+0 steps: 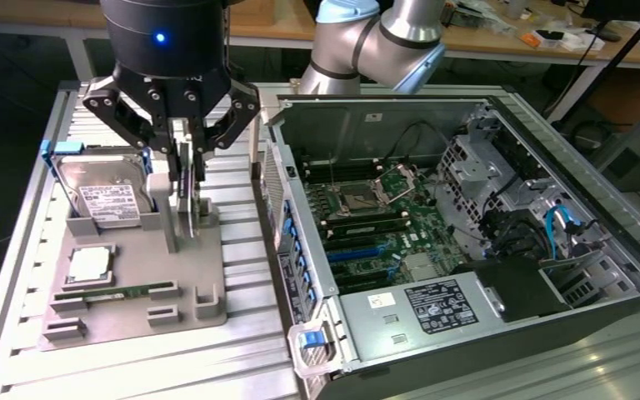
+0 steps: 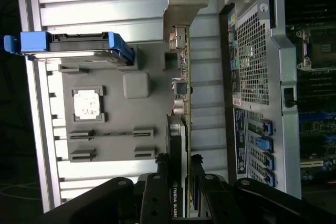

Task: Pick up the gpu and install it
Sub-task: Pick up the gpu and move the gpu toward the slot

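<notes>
Gpu (image 1: 193,208), a thin dark circuit card with a silvery metal bracket, stands on edge between the jaws of the black gripper (image 1: 183,154), which are partly closed and clamped on its two faces. To the exterior view's left of the jaws, a silver hard drive (image 1: 103,190) in a blue frame sits on the grey plastic fixture tray (image 1: 131,292). To their right lies the open silver-grey computer case (image 1: 432,217). The wrist view adds the card's edge-on profile and white lettering beside the fingers (image 2: 161,163).
</notes>
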`<state>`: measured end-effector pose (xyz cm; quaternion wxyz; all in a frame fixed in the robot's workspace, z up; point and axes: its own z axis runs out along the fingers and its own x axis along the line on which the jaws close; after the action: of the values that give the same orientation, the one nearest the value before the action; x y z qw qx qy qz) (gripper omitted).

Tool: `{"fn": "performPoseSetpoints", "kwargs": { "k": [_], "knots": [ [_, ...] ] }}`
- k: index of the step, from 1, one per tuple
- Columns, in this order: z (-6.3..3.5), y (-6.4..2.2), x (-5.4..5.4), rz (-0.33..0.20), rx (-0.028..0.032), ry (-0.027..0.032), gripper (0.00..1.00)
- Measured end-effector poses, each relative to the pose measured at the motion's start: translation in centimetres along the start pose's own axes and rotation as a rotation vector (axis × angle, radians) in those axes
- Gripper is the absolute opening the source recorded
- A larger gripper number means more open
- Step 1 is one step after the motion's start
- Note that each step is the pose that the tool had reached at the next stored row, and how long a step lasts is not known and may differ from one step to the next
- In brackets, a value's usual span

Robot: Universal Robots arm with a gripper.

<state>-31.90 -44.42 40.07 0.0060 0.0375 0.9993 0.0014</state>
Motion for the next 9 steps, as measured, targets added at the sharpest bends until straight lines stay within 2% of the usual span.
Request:
{"fn": "performPoseSetpoints", "kwargs": {
  "k": [9],
  "knots": [
    [-0.74,0.0,-0.02,0.0,0.0006,0.0067,0.27]
  ]
}}
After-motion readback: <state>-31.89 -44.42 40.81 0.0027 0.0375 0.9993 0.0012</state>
